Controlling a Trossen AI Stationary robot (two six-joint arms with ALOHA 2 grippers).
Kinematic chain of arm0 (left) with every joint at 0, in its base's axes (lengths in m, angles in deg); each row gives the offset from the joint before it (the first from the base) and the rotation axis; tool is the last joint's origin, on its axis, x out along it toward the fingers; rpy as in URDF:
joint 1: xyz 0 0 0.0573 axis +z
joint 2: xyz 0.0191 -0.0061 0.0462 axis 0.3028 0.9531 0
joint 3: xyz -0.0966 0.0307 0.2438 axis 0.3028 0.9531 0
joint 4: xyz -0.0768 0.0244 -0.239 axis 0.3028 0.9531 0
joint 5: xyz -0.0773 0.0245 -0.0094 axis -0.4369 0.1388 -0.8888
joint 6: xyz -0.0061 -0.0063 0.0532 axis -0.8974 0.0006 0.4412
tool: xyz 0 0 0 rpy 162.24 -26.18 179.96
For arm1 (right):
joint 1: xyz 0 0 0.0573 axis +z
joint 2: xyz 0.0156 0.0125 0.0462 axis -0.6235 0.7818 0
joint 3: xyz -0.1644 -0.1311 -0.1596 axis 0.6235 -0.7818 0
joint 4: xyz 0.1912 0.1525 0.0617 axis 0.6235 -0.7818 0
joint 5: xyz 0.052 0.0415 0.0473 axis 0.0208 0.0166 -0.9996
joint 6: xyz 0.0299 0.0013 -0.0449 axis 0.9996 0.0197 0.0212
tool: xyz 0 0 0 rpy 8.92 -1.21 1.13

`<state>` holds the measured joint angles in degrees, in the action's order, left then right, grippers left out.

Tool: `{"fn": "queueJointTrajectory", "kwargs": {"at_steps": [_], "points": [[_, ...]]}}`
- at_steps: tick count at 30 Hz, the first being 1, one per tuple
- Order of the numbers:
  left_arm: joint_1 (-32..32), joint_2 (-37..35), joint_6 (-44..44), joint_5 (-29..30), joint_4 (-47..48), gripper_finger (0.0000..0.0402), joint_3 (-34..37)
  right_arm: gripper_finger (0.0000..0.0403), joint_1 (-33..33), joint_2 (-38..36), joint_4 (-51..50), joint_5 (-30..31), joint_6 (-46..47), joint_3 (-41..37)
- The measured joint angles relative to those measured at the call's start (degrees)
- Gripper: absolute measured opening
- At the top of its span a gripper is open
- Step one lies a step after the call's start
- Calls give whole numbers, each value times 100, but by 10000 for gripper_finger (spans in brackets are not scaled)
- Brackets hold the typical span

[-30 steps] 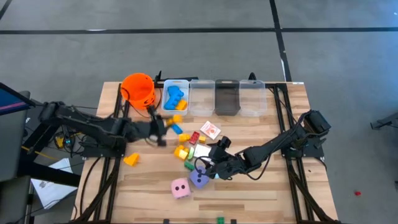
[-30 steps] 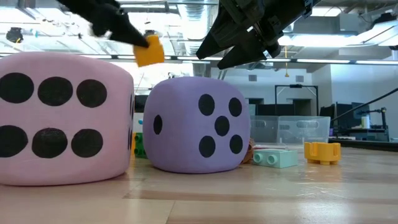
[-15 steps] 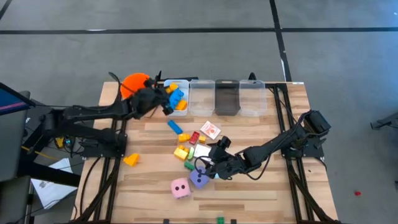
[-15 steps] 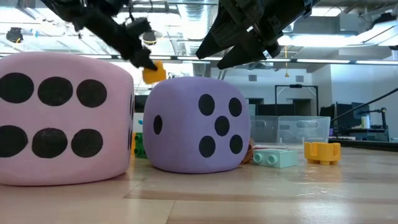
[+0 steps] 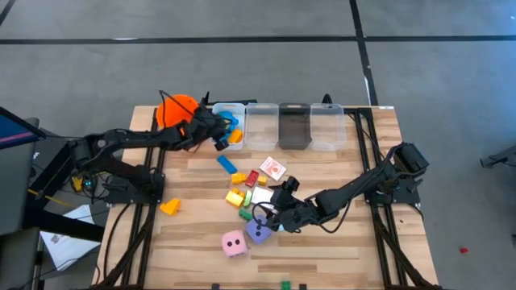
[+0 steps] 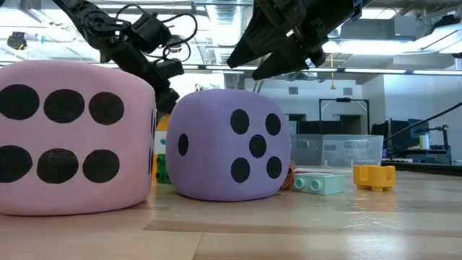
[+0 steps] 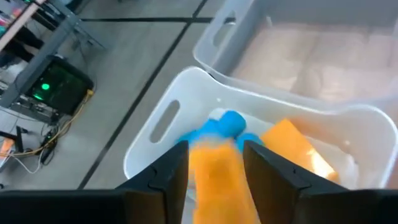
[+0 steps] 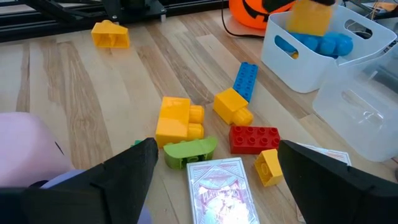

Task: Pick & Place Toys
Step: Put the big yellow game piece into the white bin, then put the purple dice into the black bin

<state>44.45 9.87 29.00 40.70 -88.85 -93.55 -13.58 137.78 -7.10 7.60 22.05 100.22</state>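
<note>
Left gripper (image 5: 219, 138) over bin (image 5: 228, 109), fingers parted beside orange block (image 7: 221, 180); right gripper (image 5: 260, 216) wide above purple die (image 5: 258, 233)

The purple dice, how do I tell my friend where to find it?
Start at the wooden table and look to its front part, below the pile of small plastic blocks. Two big soft dice sit there side by side; the right gripper hovers open just above one. That is the purple soft dice; its neighbour, the pink soft dice, is lighter and sits left.
</note>
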Motion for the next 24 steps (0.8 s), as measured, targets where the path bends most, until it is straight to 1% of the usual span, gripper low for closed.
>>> {"fn": "queueJointTrajectory", "kwargs": {"at_steps": [4,7,9,11,13,17,19,20,22,24], "points": [[-143,-81,4,0,377,180,0,331,0,0,2,-2,-9,0],[-323,-273,0,-13,466,203,0,331,36,0,5,-7,-243,0],[-491,-446,-4,-207,510,218,0,331,68,-1,75,-13,-450,0],[-684,-680,-48,-577,513,231,0,331,113,-95,61,-18,-500,-2],[-885,-913,-274,-1101,531,242,-2,331,197,-291,-28,-11,-498,-2],[-1322,-1339,-1139,-2436,517,254,-2,331,484,-903,-496,52,-424,-2],[-1578,-1479,-1556,-2910,500,255,-2,331,710,-1320,-960,220,-331,0],[-1720,-1528,-1725,-3053,508,255,-2,331,841,-1520,-1276,360,-258,4],[-2017,-1568,-1973,-3156,514,253,-2,331,1096,-1907,-2063,638,16,4],[-2333,-1576,-2055,-3167,528,250,-2,331,1324,-2224,-2795,705,345,4]]}}
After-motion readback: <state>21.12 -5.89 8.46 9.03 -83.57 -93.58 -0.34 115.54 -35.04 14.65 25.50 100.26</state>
